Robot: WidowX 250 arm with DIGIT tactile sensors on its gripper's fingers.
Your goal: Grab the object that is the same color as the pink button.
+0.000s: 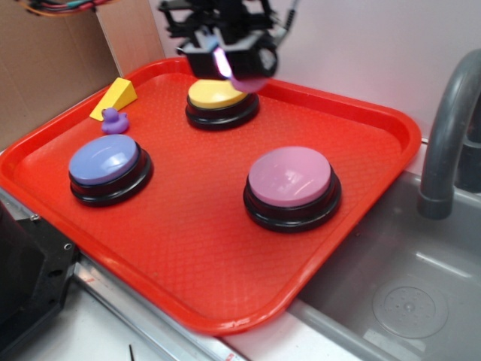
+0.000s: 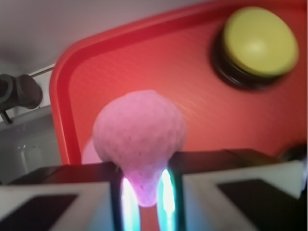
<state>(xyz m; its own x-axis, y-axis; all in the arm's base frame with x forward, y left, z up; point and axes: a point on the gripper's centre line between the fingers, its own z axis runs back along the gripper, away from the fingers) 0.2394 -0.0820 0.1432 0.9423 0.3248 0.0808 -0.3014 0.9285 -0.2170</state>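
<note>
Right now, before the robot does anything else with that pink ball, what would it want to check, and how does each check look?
1. Pink ball held: ok. The hand is closed on its lower part, squeezing it.
2. Colour match: ok. The ball is pink like the pink button.
3. Ball lifted off the tray: ok. In the exterior view the hand hangs above the yellow button.
4. Grip security: cannot tell. Only the ball's narrow bottom sits between the fingers; most bulges out beyond them.
5. Other items undisturbed: ok. Purple duck, yellow wedge and purple-blue button sit on the tray.
</note>
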